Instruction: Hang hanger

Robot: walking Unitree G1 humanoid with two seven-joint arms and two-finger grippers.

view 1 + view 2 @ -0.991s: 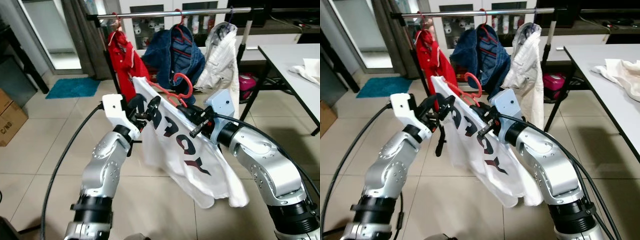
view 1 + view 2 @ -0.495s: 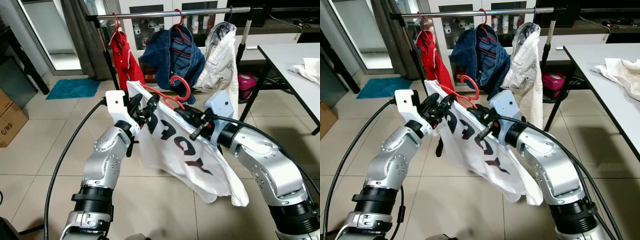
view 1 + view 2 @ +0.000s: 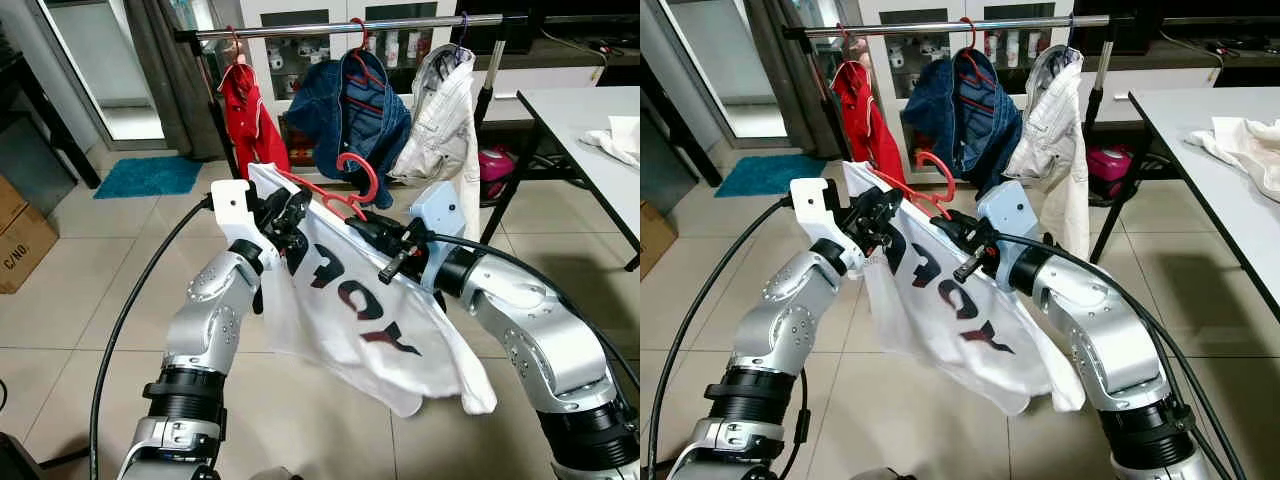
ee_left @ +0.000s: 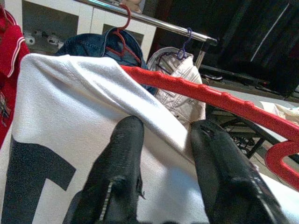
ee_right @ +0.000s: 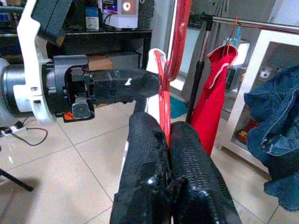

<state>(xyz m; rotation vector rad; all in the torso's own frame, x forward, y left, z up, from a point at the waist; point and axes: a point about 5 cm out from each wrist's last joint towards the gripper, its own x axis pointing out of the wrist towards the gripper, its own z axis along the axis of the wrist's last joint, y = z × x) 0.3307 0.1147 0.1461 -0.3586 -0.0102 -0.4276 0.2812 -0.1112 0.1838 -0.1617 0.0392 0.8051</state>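
While both arms reach forward at chest height, the red hanger [image 3: 335,195] with a white shirt [image 3: 360,310] draped on it is held between them, short of the rail [image 3: 350,25]. The right gripper [image 3: 945,222] has its fingers [image 5: 187,163] pressed together on the hanger's thin red bar, a grip the right wrist view shows plainly. The left gripper [image 3: 290,215] sits at the shirt's shoulder; in the left wrist view its fingers [image 4: 121,163] stand slightly apart against the white cloth below the hanger's arm, and I cannot tell whether they pinch it. Beyond, the rail carries a red garment [image 3: 245,110], a denim jacket [image 3: 350,110] and a white jacket [image 3: 445,110]. To the right stands a table [image 3: 570,110] bearing a cloth [image 3: 620,140].
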